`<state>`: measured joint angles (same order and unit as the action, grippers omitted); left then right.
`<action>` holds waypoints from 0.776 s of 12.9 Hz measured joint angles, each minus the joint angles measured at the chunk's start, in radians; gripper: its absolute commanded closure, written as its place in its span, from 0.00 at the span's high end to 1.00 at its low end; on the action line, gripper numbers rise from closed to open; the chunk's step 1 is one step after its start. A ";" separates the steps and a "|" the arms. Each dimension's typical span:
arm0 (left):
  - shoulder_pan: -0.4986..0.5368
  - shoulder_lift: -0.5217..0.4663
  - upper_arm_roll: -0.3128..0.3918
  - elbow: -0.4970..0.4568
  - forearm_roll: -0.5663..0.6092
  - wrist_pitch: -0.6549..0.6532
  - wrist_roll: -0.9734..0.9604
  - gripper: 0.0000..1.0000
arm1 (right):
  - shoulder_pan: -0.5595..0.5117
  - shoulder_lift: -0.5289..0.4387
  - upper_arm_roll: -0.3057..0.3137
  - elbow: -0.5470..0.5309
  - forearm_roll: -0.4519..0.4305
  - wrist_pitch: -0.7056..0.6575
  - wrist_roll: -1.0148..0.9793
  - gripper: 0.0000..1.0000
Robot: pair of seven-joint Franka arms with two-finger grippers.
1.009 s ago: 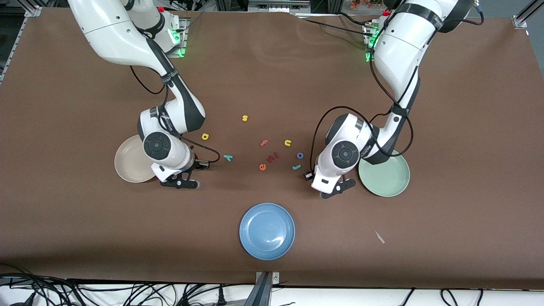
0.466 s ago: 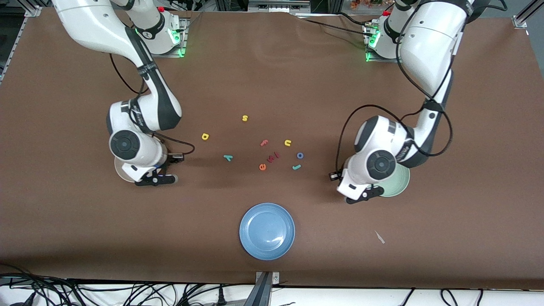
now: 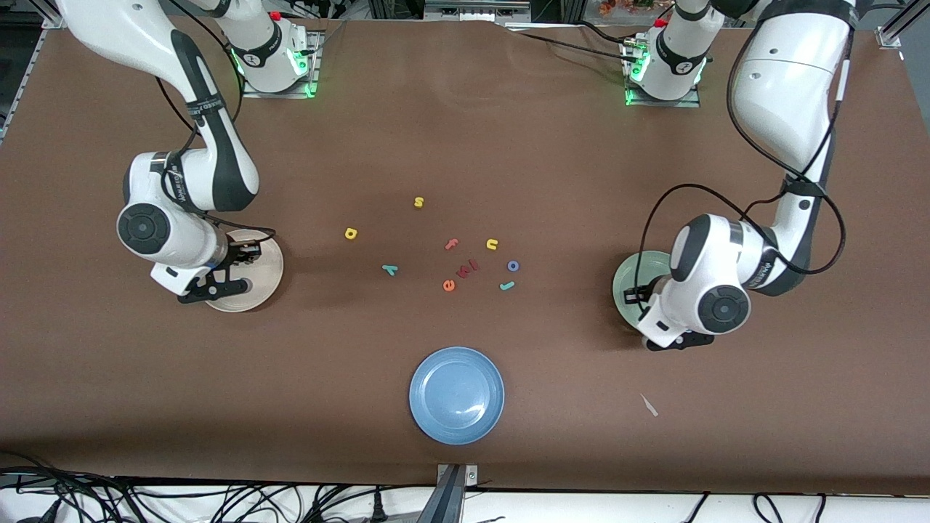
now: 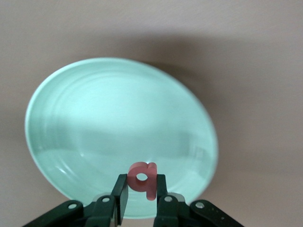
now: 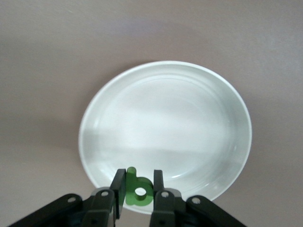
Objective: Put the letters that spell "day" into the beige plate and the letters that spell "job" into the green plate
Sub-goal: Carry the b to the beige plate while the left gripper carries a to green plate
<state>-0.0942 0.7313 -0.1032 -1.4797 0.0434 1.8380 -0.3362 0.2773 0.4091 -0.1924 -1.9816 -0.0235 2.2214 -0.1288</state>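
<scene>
Red-pink foam b (image 4: pixel 143 178) is pinched by left end effector (image 4: pixel 141 195) over pale green plate (image 4: pixel 85 123)'s rim; green foam d (image 5: pixel 137 192) by right end effector (image 5: pixel 138 195) over beige plate (image 5: pixel 199 123)'s rim. Early release risks rim misses.

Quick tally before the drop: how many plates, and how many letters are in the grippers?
Plates: 3 (beige plate, green plate, blue plate)
Held letters: 2 (red-pink letter in left gripper, green letter in right gripper)
Total: 5
</scene>
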 measured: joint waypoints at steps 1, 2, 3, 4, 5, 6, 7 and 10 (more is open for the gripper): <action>0.015 0.000 0.000 -0.022 0.024 0.000 0.016 0.00 | 0.000 -0.006 -0.006 -0.040 0.000 0.057 -0.016 0.66; 0.026 0.000 -0.001 -0.042 0.056 0.000 0.020 0.00 | 0.000 -0.012 -0.010 -0.077 0.000 0.105 -0.031 0.93; 0.035 0.000 -0.001 -0.058 0.075 0.002 0.021 0.00 | 0.000 -0.014 -0.011 -0.101 0.000 0.130 -0.037 1.00; 0.043 0.000 -0.001 -0.069 0.078 0.003 0.023 0.00 | 0.000 -0.015 -0.012 -0.111 0.000 0.137 -0.039 1.00; 0.051 0.000 -0.001 -0.083 0.078 0.012 0.026 0.01 | 0.001 -0.015 -0.012 -0.113 0.000 0.137 -0.040 1.00; 0.057 0.000 -0.001 -0.101 0.078 0.034 0.028 0.03 | 0.002 -0.020 -0.011 -0.113 0.000 0.129 -0.040 1.00; 0.061 0.000 -0.001 -0.118 0.078 0.055 0.029 0.07 | 0.004 -0.030 -0.010 -0.111 0.002 0.105 -0.040 1.00; 0.064 0.000 -0.001 -0.136 0.078 0.071 0.029 0.98 | 0.006 -0.075 0.029 -0.106 0.046 0.035 -0.040 1.00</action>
<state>-0.0306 0.7313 -0.1042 -1.6160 0.1216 1.9088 -0.3071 0.2838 0.3344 -0.1632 -2.0871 0.0226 2.2568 -0.1684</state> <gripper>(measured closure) 0.740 0.000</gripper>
